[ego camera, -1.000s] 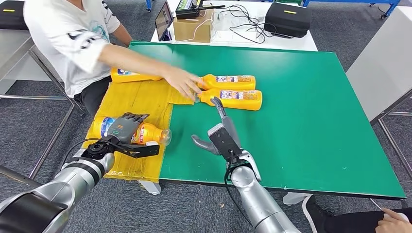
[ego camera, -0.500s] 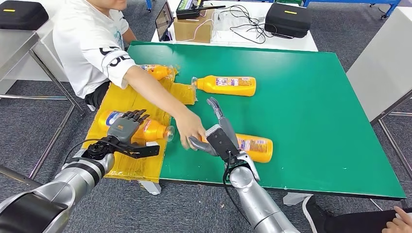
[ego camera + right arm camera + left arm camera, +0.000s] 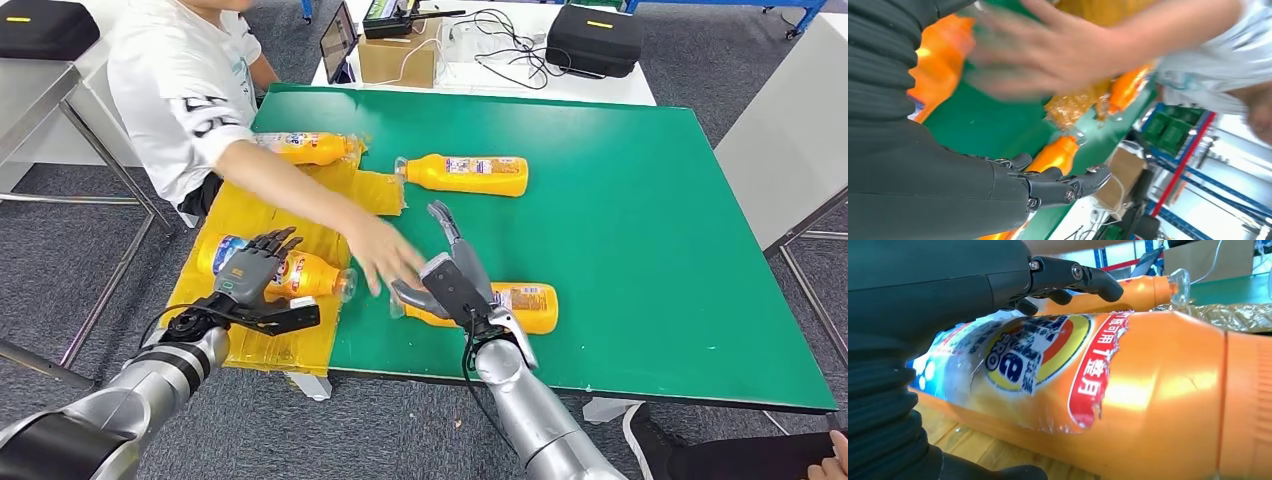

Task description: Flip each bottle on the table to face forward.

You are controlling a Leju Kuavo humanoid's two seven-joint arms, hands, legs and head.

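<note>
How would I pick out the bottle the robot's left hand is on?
Find the yellow mat at the green table's left edge. On its near end lies an orange bottle under the left hand. It shows a blue and white label.

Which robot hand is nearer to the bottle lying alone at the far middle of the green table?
The right hand. It is above another bottle at the table's near edge, fingers pointing toward the far bottle. The left hand rests over a bottle on the yellow sheet, farther away.

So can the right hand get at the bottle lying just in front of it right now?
Probably yes: the right hand is open right over the near bottle, though the person's hand hovers close beside it and could interfere.
</note>
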